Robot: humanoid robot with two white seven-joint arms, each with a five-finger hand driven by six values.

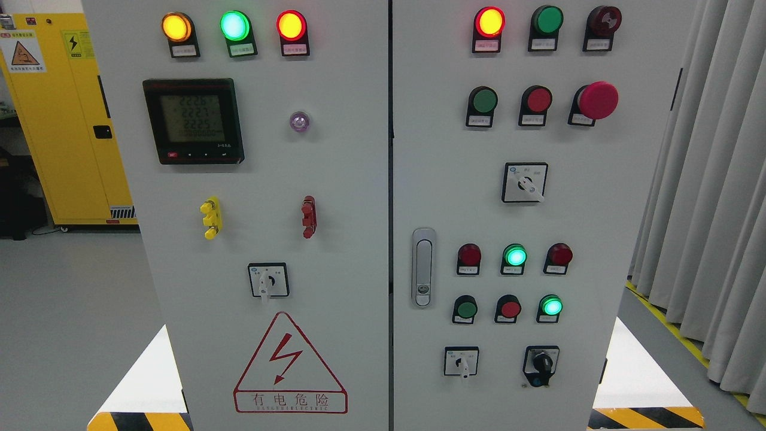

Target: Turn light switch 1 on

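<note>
1. The grey cabinet (335, 197) filled most of the frame, split by a seam down the middle into a left door and a right door; neither robot hand was in view, so the state of the fingers could not be told
2. The step in hand looked like the very start: nothing had reached the panel yet, and the task's switch was not yet touched
3. Which control was "light switch 1" could not be read, as the labels were too small; likely candidates were the turn switches: one at lower centre-left (268, 280), one at right of centre (525, 182), one at lower right (461, 361) and a black knob switch (541, 364) just beside it
4. The next move would call for bringing a hand up from the bottom edge, settling on the right knob, and pinching and twisting it without brushing its neighbours
5. The yellow locker (60, 120) stood at the upper left, grey curtains (712, 179) down the right edge; neither blocked the panel
6. The meter screen (193, 121) sat upper left on the door, the warning triangle (289, 365) at the bottom
7. The door handle (423, 267) and the big red stop button (597, 100) were things to avoid
8. Small lamps and push buttons crowded round the lower-right switches
</note>
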